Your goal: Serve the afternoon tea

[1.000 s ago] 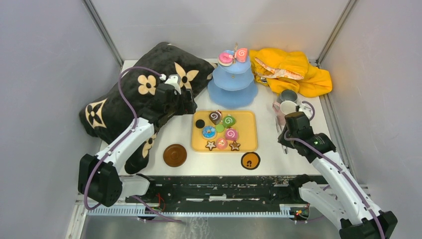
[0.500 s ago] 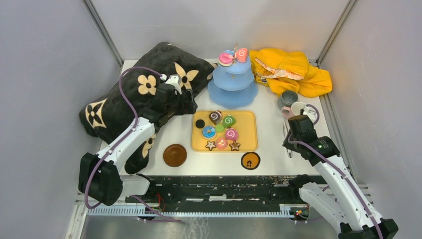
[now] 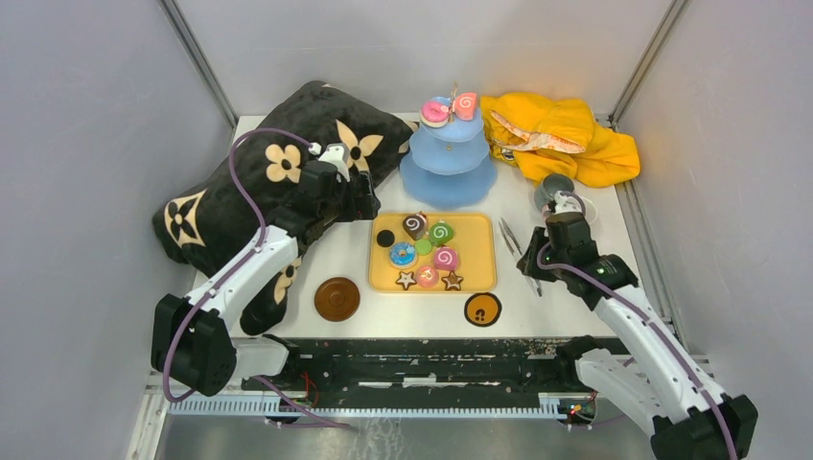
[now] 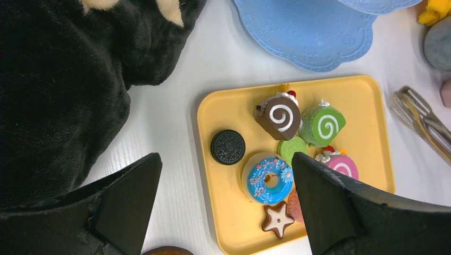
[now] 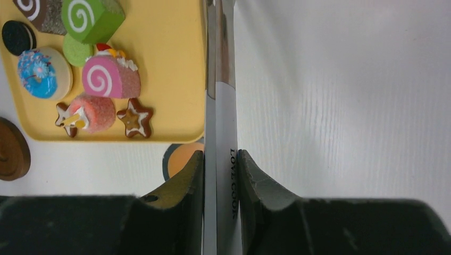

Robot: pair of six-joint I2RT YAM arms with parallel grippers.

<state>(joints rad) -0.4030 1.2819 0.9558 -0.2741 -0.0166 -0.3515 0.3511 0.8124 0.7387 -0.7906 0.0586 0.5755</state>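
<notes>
Several toy sweets lie on the flat yellow tray point(image 3: 479, 273): swirl rolls point(image 3: 445, 257), star biscuits point(image 3: 406, 280), a blue doughnut point(image 4: 268, 179). Pink sweets point(image 3: 451, 108) sit on the top tier of the light-blue stand point(image 3: 448, 163). The grey mug point(image 3: 554, 188) stands at the right, and a sliver of the pink cup point(image 4: 447, 91) shows beside it. A brown coaster point(image 3: 337, 298) and an orange-faced coaster point(image 3: 482, 309) lie near the front edge. My left gripper point(image 4: 226, 159) is open and empty over the tray's left edge. My right gripper point(image 5: 220, 156) is shut on the metal tongs point(image 5: 220, 106), just right of the tray.
A black cushion with beige flowers point(image 3: 249, 192) fills the back left, under my left arm. A crumpled yellow cloth point(image 3: 566, 139) lies at the back right. Grey walls close in both sides.
My right gripper has swung left with the tongs, from beside the cups toward the tray's right edge. The left arm has not moved.
</notes>
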